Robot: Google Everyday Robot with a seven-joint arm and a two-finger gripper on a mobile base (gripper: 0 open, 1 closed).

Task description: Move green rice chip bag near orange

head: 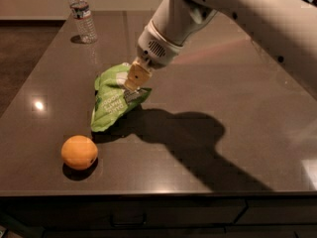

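The green rice chip bag [111, 103] is light green with a white label and hangs tilted just over the dark table, its lower end close to the surface. My gripper [132, 83] is shut on the bag's upper right part. The orange [79, 152] sits on the table near the front left edge, a short way below and left of the bag, apart from it.
A clear plastic water bottle [81, 15] stands upright at the back left of the dark table [237, 108]. My white arm reaches in from the upper right and casts a broad shadow on the middle. The table's front edge runs just below the orange.
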